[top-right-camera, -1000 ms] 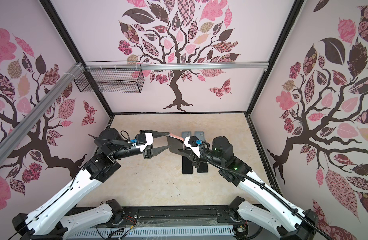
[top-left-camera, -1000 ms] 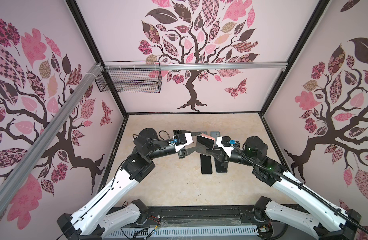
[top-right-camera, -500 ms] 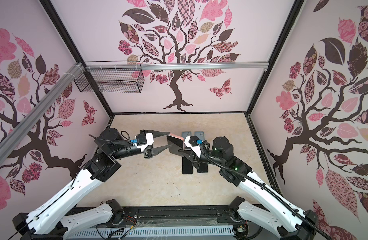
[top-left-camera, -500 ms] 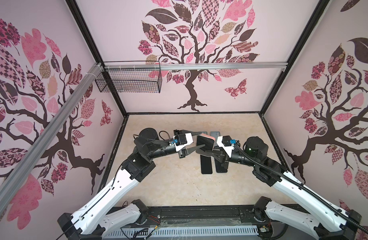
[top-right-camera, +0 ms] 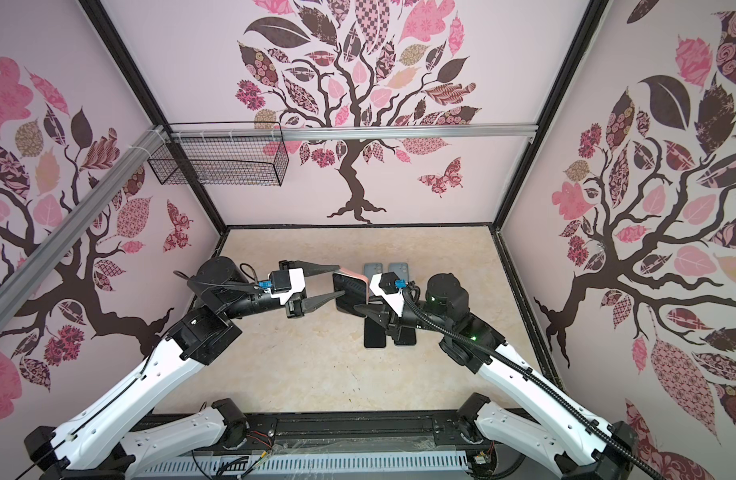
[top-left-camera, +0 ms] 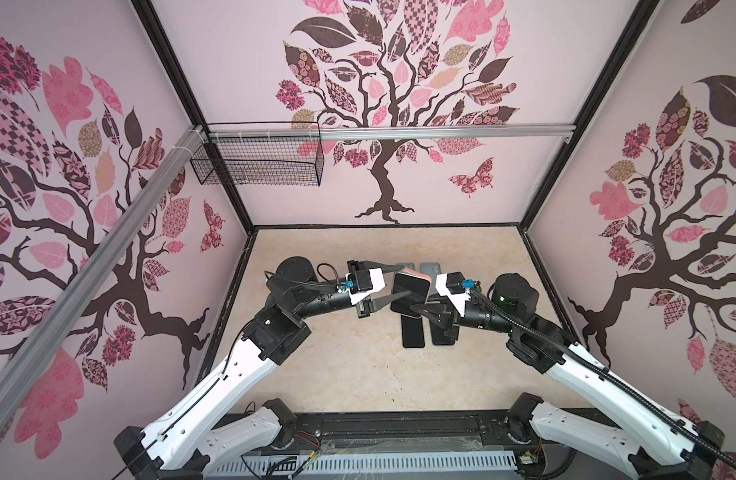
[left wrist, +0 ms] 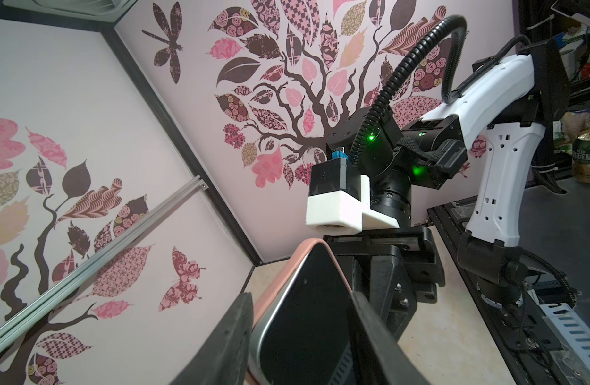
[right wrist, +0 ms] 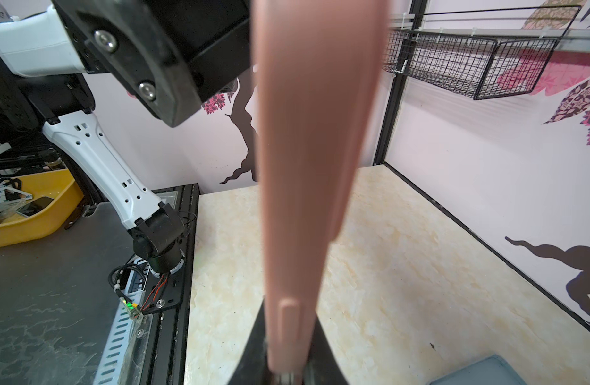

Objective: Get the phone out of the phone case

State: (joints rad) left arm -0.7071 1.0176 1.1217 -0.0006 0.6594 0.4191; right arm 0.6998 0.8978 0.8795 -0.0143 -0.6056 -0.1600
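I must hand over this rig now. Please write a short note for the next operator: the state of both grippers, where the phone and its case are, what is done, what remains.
The right gripper is shut on one end of the pink case and holds it in the air above the table.
The left gripper is open, with a finger on each side of the free end; contact cannot be told.
The phone sits partly out of the case, screen showing.
Done: cased phone lifted.
Left: pull the phone out of the case.
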